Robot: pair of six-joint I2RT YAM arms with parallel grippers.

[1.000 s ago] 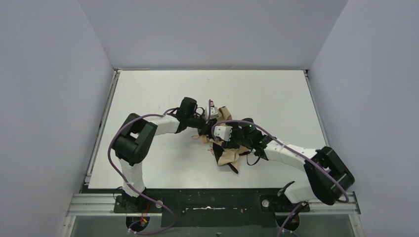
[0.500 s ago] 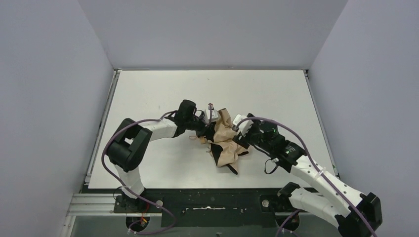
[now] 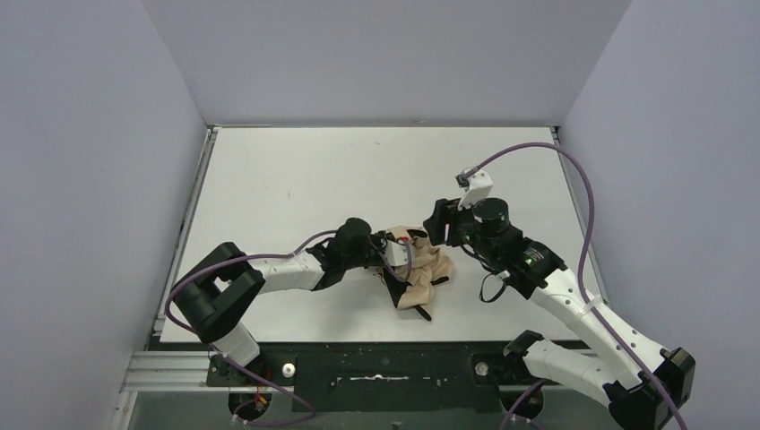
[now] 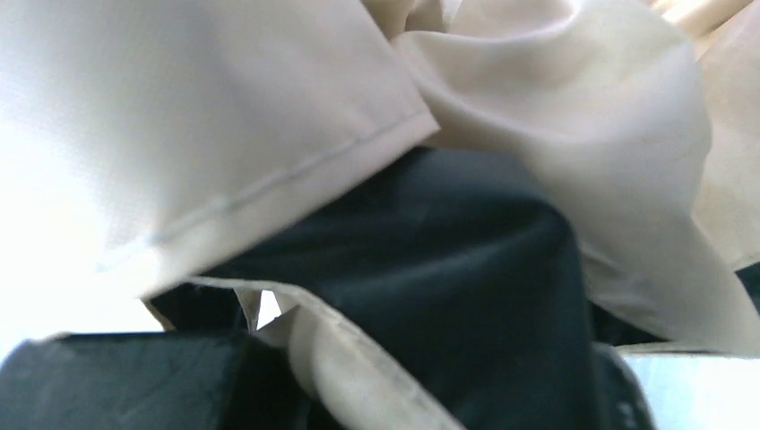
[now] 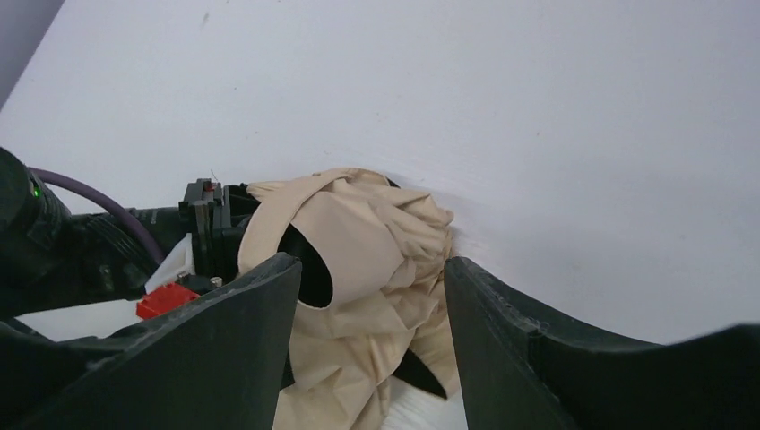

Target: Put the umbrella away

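White table (image 3: 296, 179), seen from above, boxed in on three sides by pale grey walls (image 3: 90, 179).

Two white-and-black arms reaching in from the near edge. Left arm (image 3: 287, 270) stretched low and to the right, its end right against the umbrella. Right arm (image 3: 556, 287) bent up and over, a purple cable (image 3: 590, 206) looping high beside it, wrist lifted and tipped down toward the same heap.

Between the two arm ends, toward the near middle of the table: the umbrella (image 3: 419, 276). Collapsed but not rolled, a loose crumple of tan fabric with black parts poking out at the near end. Flat on the table, not yet tidied or strapped shut.

Left jaws closed and buried in the folds. From the left wrist, nothing but tan cloth and a black panel (image 4: 448, 269) pressed up against the lens. Probably pinching a fold, pinning the bundle in place for the other arm's work.

Right jaws wide apart and empty, hanging above and just beyond the umbrella. From the right wrist, two dark fingers (image 5: 224, 358) framing the tan heap without touching it. Rising away from the loose cloth.

Smallest of all: a red tab (image 5: 166, 300) on the left arm's end, just beside the fabric.
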